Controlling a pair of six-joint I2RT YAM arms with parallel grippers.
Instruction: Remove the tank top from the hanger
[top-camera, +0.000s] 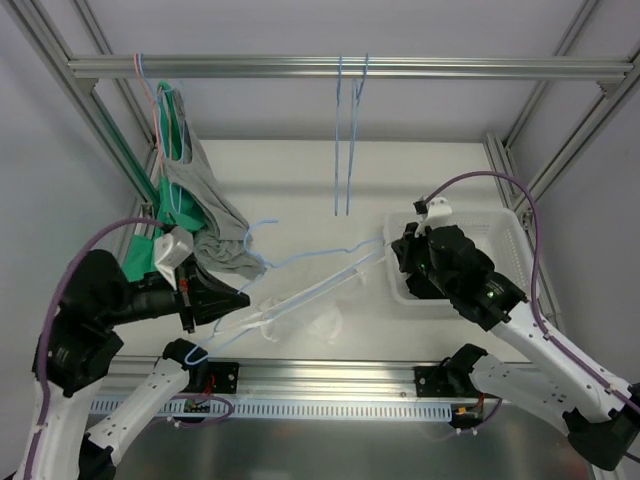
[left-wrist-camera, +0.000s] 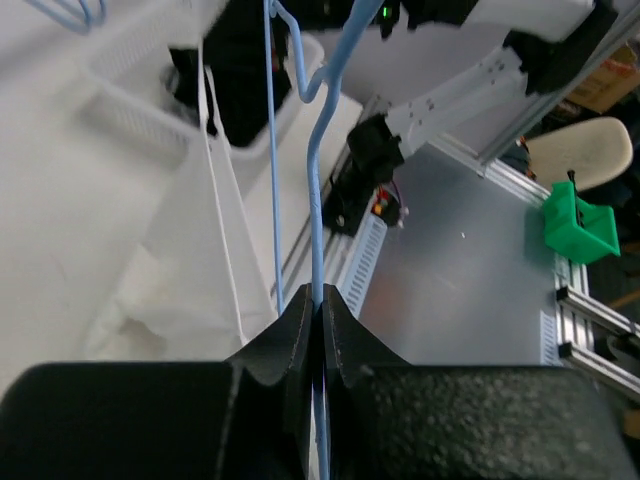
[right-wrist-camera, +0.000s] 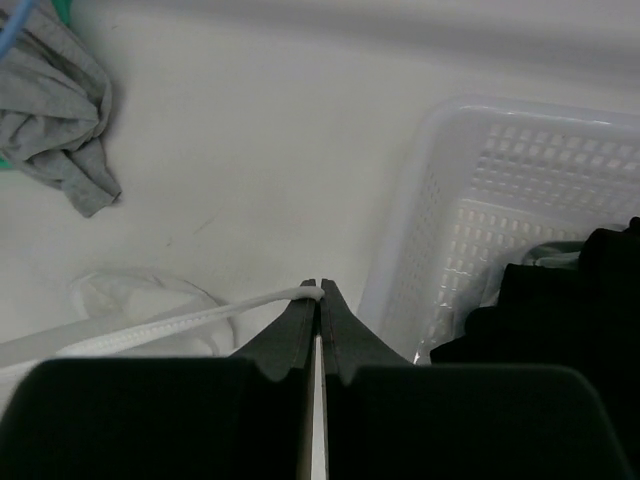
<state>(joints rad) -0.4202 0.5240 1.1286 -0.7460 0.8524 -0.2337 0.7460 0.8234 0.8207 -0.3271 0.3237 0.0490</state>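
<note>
The white tank top (top-camera: 300, 318) is thin, floppy stuff that weighs next to nothing. It's sagging onto the table (top-camera: 300, 180) just left of the white basket (top-camera: 500, 225), threaded on the blue wire hanger (top-camera: 320, 283), so a strap (right-wrist-camera: 200, 322) is the sensible place to grab. The right gripper (right-wrist-camera: 320, 290) is pinched tight on that strap and the left gripper (left-wrist-camera: 320, 300) is clamped on the hanger wire, which looks slick and springy, so my guess is the fabric slides off easily.

Two empty blue hangers (top-camera: 348, 140) on one rail (top-camera: 450, 68); one blue hanger (left-wrist-camera: 316, 200) carrying one white tank top (left-wrist-camera: 190, 270); one white basket (top-camera: 505, 222); one grey garment (top-camera: 225, 250); one green garment (top-camera: 140, 255).
</note>
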